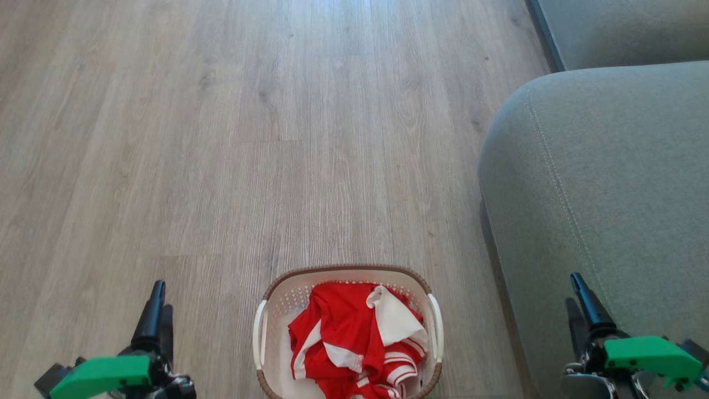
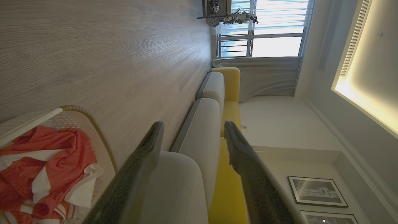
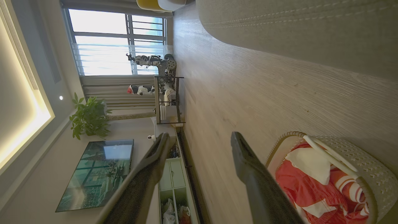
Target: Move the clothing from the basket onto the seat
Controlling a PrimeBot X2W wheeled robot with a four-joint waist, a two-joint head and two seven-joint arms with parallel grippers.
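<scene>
Red clothing (image 1: 343,327) lies in the edge-cropped basket (image 1: 343,269); left claw (image 2: 193,125) and right claw (image 3: 200,136) spread.

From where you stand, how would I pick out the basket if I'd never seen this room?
Find the big grey-green seat on the right of the head view. On the wooden floor just left of it stands the basket. It is small, white and perforated, with a brown woven rim, and crumpled red-and-white clothing lies inside it.
</scene>
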